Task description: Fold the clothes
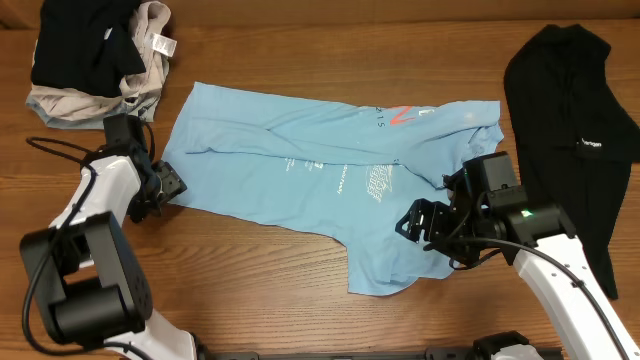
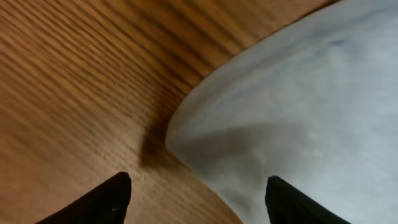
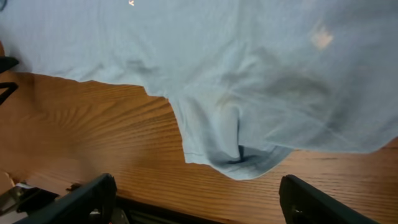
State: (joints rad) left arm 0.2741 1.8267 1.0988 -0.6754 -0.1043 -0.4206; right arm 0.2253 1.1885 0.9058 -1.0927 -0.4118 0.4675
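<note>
The clothes are a light blue T-shirt [image 1: 300, 160] with white and red lettering, lying spread and rumpled across the middle of the wooden table. My left gripper [image 1: 168, 184] is at the shirt's left edge. In the left wrist view it [image 2: 198, 188] is open and low over the table, with a rounded corner of the shirt [image 2: 298, 106] reaching in between its fingers. My right gripper [image 1: 428, 235] hovers over the shirt's lower right part. In the right wrist view it [image 3: 198, 188] is open above bare wood, and a sleeve hem [image 3: 242, 163] hangs just ahead of its fingers.
A plain black garment [image 1: 575, 130] lies at the right side of the table. A bundle of black and beige garments [image 1: 95, 60] sits at the back left corner. The left arm's cable [image 1: 50, 150] loops beside its base. The table's front edge [image 3: 155, 208] is close behind the right fingers.
</note>
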